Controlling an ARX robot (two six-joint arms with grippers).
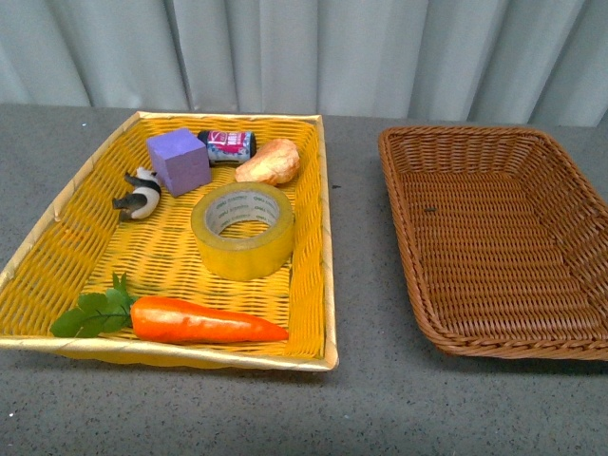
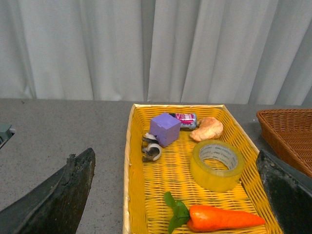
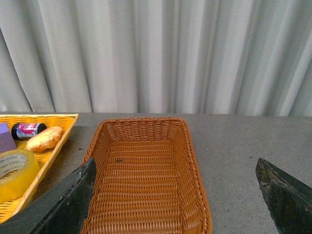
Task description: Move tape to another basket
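The tape [image 1: 243, 229], a yellowish roll with a pale printed core, lies flat in the middle of the bright yellow basket [image 1: 57, 233]. It also shows in the left wrist view [image 2: 217, 165] and at the edge of the right wrist view [image 3: 14, 173]. The brown wicker basket [image 1: 404, 214] stands empty to the right, also in the right wrist view [image 3: 146, 127]. Neither arm shows in the front view. My left gripper [image 2: 178, 195] is open and empty, held back from the yellow basket. My right gripper [image 3: 178, 200] is open and empty, held back from the brown basket.
The yellow basket also holds a carrot [image 1: 204, 321], a purple cube [image 1: 178, 161], a panda figure [image 1: 141, 193], a small can [image 1: 226, 146] and a bread piece [image 1: 270, 162]. A strip of grey table [image 1: 356, 247] separates the baskets. A curtain hangs behind.
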